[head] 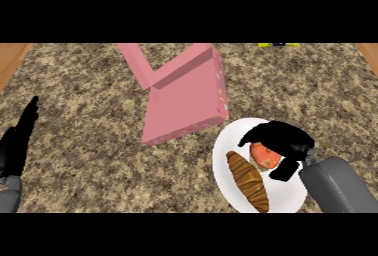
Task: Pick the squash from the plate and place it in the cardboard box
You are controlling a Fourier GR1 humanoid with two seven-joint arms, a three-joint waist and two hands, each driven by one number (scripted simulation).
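Observation:
A white plate (229,145) lies at the lower right of the counter. On it rest an orange-red squash (263,155) and a brown croissant (248,181). My right hand (284,141) is over the plate, its fingers curled down round the squash and covering its upper right part. The squash still rests on the plate. The box (184,95) is pink, open, with a raised flap, and sits just up and left of the plate. My left hand (18,142) rests open at the left edge, fingers pointing up.
The counter top (88,165) is speckled brown stone with wooden strips at both far corners. A small yellow and black object (277,44) shows at the top edge.

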